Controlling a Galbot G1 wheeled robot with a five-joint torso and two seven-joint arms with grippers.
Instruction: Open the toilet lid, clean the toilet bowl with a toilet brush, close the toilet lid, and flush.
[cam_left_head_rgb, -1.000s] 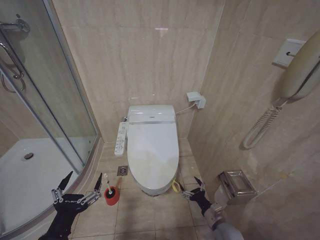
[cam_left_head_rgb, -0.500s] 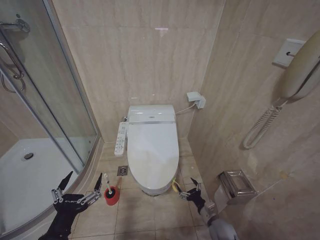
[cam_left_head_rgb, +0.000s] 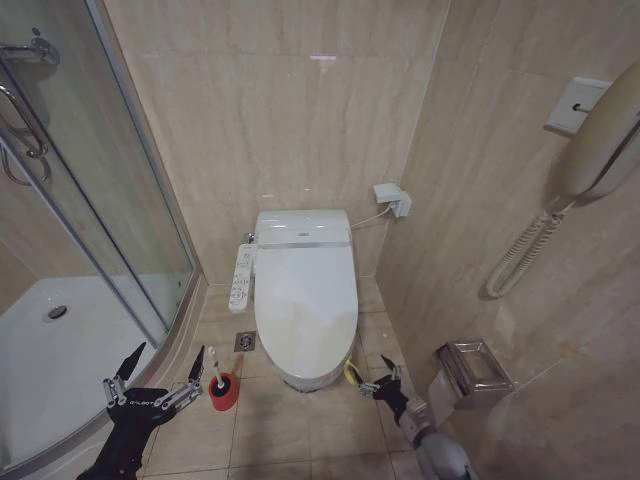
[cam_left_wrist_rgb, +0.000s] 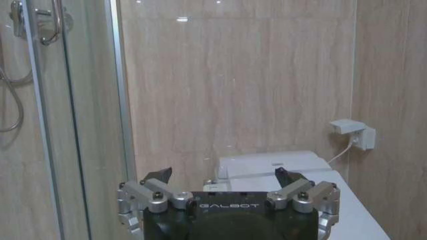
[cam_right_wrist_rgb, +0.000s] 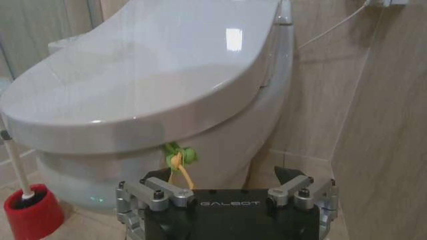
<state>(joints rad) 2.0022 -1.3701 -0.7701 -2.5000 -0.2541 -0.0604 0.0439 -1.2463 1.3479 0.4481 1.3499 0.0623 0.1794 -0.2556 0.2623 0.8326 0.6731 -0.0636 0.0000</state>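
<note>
A: Where does the job stand?

B: At the very first step, I'd say. The toilet lid (cam_left_head_rgb: 305, 305) lies flat and closed over the toilet bowl (cam_right_wrist_rgb: 220, 150), in the middle of the scene against the far wall.

A: And the arms?

B: The right gripper (cam_left_head_rgb: 381, 382) sits low, near the floor, just right of the bowl's near end, with its fingers spread apart and nothing between them. From its wrist camera the lid's rounded front edge hangs just above and beyond the fingertips, not touching.

A: The left one?

B: The left gripper (cam_left_head_rgb: 152, 384) waits on the near left beside the glass shower door (cam_left_head_rgb: 90, 200), fingers wide apart and empty.

A: And the brush?

B: The toilet brush (cam_left_head_rgb: 217, 372) stands upright in its red holder (cam_left_head_rgb: 224, 393) on the floor, left of the bowl's near end and just right of the left gripper. Untouched, as far as I can judge.

A: So what does the next move call for?

B: Probably closing the right fingers on the yellow loop at the lid's edge and lifting the lid back toward the wall. The loop is thin, so a slip seems the main risk.
</note>
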